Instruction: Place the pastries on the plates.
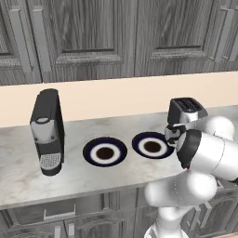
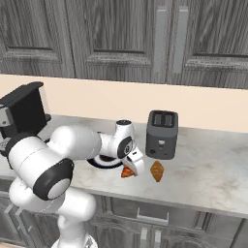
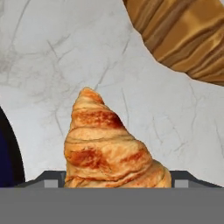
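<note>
Hand view: ridged, golden-brown pastry (image 3: 111, 144), toasted orange patches, clamped between gripper (image 3: 116, 183) tips.

This is a kitchen: grey wood-grain panelled cabinets (image 1: 116, 32) fill the frame's top, above a pale marble counter (image 1: 28, 172) carrying a black coffee machine (image 1: 47, 131) and a dark two-slot toaster (image 2: 162, 134).
</note>
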Available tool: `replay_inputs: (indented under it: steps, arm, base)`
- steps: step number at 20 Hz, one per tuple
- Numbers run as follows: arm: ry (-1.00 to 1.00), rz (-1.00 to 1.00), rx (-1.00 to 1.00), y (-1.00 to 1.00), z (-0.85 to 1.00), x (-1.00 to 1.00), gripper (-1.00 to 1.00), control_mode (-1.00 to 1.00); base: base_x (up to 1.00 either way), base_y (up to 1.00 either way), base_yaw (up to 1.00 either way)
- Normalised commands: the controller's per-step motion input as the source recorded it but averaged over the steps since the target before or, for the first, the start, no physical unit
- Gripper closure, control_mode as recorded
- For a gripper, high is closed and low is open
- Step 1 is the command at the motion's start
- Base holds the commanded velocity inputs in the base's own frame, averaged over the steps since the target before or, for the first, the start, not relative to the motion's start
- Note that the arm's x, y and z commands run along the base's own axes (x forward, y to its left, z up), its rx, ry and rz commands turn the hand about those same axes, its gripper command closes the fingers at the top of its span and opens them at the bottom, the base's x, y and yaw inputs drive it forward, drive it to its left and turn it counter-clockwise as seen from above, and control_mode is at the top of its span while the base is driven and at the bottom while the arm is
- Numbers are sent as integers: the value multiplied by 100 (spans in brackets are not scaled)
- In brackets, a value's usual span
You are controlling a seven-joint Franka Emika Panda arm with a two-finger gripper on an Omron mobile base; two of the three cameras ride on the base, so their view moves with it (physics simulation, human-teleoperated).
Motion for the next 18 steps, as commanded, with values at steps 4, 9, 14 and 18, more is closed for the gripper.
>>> replay_inputs:
  steps: [4,9,14,18]
  arm:
    - [0,0,2,57,36,13,100,-100]
    - [11,0,1,62,45,19,100,-100]
    - [12,0,0,58,5,35,100,-100]
    - [9,0,0,26,-17,46,100,-100]
  base:
    - [0,0,0]
    - [0,0,0]
    - [0,0,0]
    - [0,0,0]
